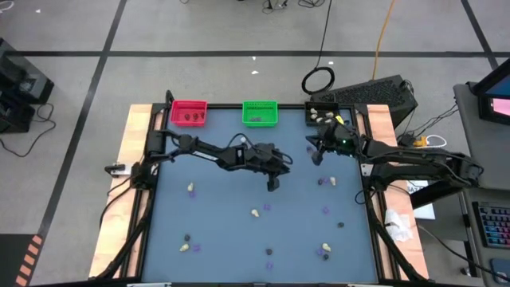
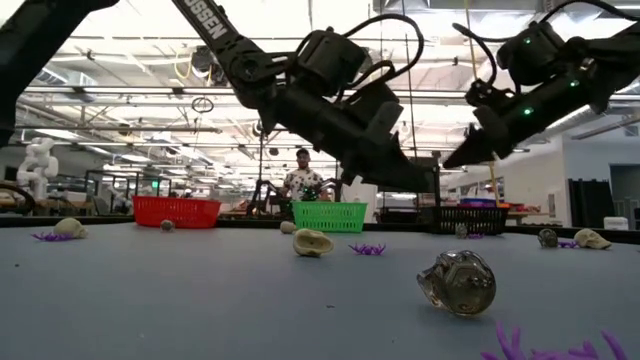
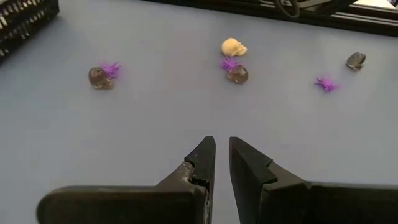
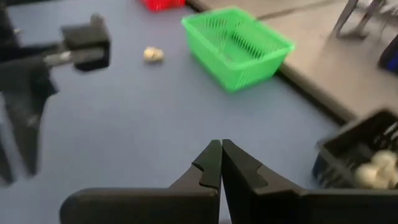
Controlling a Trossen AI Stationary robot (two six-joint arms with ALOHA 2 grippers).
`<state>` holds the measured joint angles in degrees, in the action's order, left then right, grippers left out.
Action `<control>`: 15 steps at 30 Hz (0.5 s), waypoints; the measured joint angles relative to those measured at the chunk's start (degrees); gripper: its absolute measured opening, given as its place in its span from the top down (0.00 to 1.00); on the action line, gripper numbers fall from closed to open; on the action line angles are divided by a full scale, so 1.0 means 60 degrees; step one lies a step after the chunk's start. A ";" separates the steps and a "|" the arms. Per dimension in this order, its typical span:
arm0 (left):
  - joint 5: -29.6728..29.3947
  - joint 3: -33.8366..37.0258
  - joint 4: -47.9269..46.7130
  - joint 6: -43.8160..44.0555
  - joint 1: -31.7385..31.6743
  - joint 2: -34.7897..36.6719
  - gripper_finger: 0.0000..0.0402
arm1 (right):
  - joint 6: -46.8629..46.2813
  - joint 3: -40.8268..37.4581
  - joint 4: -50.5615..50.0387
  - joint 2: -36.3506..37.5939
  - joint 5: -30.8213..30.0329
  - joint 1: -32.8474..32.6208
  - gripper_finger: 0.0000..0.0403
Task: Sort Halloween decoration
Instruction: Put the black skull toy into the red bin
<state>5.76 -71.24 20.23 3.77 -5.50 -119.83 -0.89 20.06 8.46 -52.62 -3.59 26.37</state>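
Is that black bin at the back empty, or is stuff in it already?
Not empty: the black bin holds several cream-white lumps, seen through its open top in the right wrist view.

Sitting on grey floor (image 1: 199, 32) crossed by dark tape lines; cables trailing, keyboard (image 1: 492, 227) lying beside surface (image 1: 239, 199). Ceiling lights (image 2: 300, 30) glowing, person (image 2: 302, 180) standing far behind.
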 joint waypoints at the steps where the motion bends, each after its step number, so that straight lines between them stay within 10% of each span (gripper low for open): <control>1: -0.0002 0.0032 0.0013 0.0000 -0.0003 0.0000 0.90 | -0.0143 0.0079 -0.0452 0.0126 0.0132 -0.0022 1.00; 15: -0.0007 0.0062 -0.0050 -0.0270 -0.0060 0.0000 0.90 | -0.3906 0.1967 -0.7734 0.0576 0.0414 -0.2451 0.94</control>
<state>5.72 -70.87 19.93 2.15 -5.86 -119.83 -24.32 31.86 -37.94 -49.16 -1.11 11.66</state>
